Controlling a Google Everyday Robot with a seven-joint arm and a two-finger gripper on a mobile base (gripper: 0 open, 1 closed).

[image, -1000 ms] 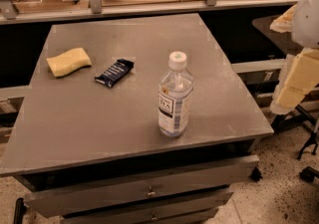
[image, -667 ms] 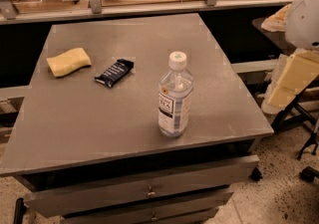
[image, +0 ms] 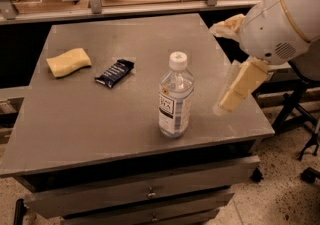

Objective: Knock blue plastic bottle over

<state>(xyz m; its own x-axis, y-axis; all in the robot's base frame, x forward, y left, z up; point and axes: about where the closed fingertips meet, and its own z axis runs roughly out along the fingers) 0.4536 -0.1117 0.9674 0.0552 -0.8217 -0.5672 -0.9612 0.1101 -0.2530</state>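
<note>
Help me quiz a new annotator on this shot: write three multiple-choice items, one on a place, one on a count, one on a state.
1. Where is the gripper?
A. right of the blue plastic bottle, apart from it
B. left of it
C. clamped on it
2. How many things rest on the table?
A. two
B. three
C. five
3. How is the bottle?
A. lying on its side
B. upright, capped
C. upright, cap off

Answers:
1 A, the open gripper hangs over the table's right edge, clear of the bottle.
2 B, yellow sponge, dark snack wrapper and bottle.
3 B, it stands with its white cap on.
</note>
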